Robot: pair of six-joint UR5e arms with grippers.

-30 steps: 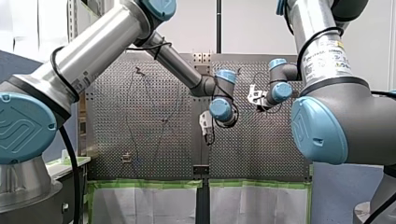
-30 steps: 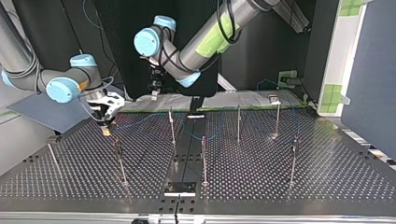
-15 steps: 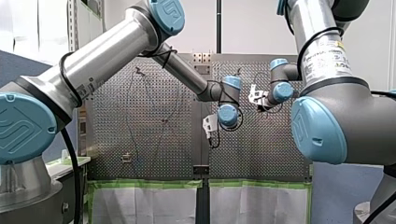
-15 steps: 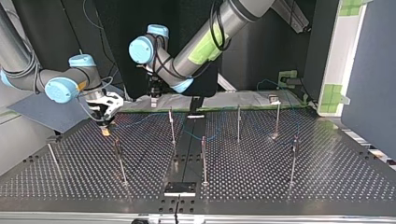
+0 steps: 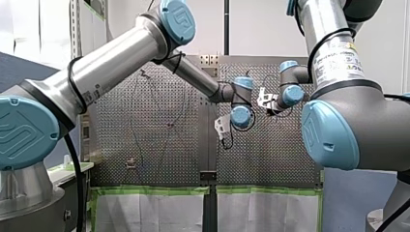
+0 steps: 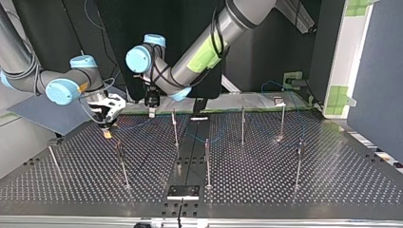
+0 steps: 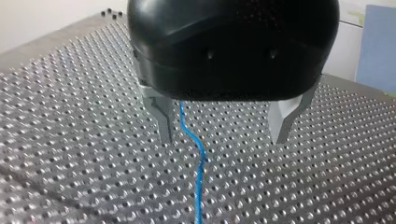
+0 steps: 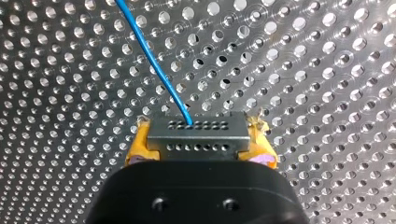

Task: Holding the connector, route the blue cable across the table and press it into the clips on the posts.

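Observation:
In the right wrist view my right gripper (image 8: 198, 142) is shut, its yellow pads (image 8: 140, 144) clamping a grey metal connector (image 8: 198, 132). The blue cable (image 8: 154, 60) leaves the connector and runs away over the perforated plate. My left gripper (image 7: 224, 137) hangs open just above the table, metal fingers (image 7: 161, 116) wide apart. The blue cable (image 7: 198, 158) lies between them, nearer one finger, untouched. In the top view my right gripper (image 6: 107, 124) sits low at the left. My left gripper (image 6: 151, 107) hovers beside a thin post (image 6: 175, 128).
Several thin upright posts stand over the perforated table (image 6: 266, 185), among them a post (image 6: 207, 161) at mid-table and a post (image 6: 298, 164) at the right. A small fixture (image 6: 291, 78) with blue cable sits at the top view's back right. Green tape lines the far edge.
My left arm has swung toward the top view's left and dropped a little, bringing its gripper closer to my right gripper. The right arm and the connector have not moved.

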